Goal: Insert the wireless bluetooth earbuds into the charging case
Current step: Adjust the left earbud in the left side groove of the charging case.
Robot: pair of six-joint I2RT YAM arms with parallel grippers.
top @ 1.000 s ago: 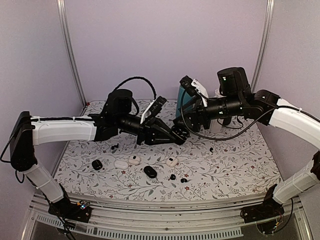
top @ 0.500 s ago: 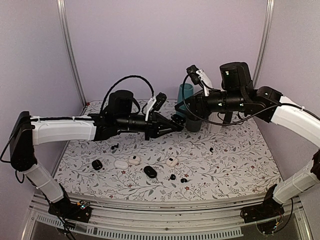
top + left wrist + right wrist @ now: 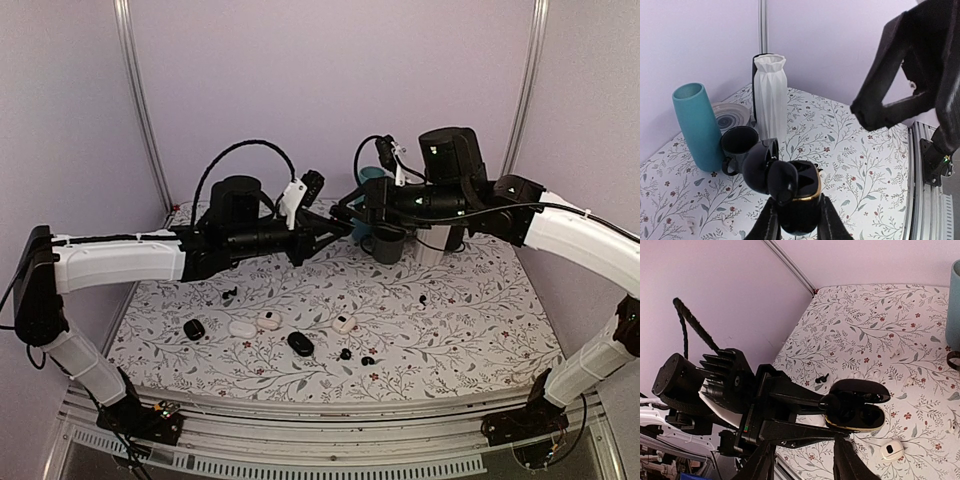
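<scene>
My left gripper point(image 3: 796, 220) is shut on the black charging case point(image 3: 805, 200), held up in the air with its gold rim showing and its lid point(image 3: 757, 165) swung open. One glossy black earbud point(image 3: 782, 182) rests at the case's near socket and sticks out of it; the right wrist view shows this earbud point(image 3: 832, 402) at the case's point(image 3: 860, 417) left end. My right gripper point(image 3: 805, 462) hovers just over the case, open and empty. From above, the left gripper point(image 3: 338, 230) and the right gripper point(image 3: 352, 208) almost meet. Loose earbuds point(image 3: 345, 353) lie on the table.
A teal vase point(image 3: 697, 127), black mug point(image 3: 737, 145), white ribbed vase point(image 3: 771, 95) and plate point(image 3: 732, 115) stand at the back. Near the front lie two black cases point(image 3: 300, 343) point(image 3: 194, 328), white cases point(image 3: 242, 327) and an open white case point(image 3: 344, 323).
Both grippers have shifted back. The left still holds the case. The right gripper's jaws have narrowed, and it now stands just above the case.
</scene>
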